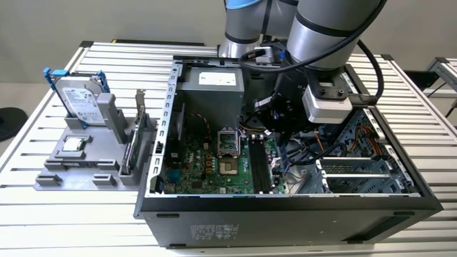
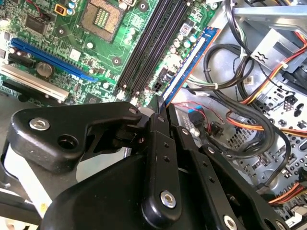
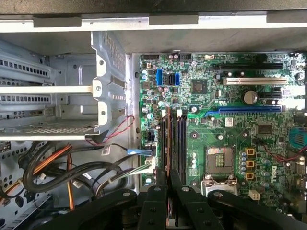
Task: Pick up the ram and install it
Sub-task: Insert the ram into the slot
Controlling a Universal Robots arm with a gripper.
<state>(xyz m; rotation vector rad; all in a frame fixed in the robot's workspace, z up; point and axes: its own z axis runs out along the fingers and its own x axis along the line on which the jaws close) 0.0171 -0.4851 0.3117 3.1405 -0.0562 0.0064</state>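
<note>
Right now your ram stands edge-on, pinched from both sides by the fingertips of the hand. It hangs inside the open computer case, lined up along the black memory slots on the green motherboard, near the processor socket. You cannot tell whether it touches them. The case lies on the slatted worktop.

Slatted aluminium table, evenly lit; pale floor off its edge at the exterior view's left (a dark round base there), second slatted table opposite.
</note>
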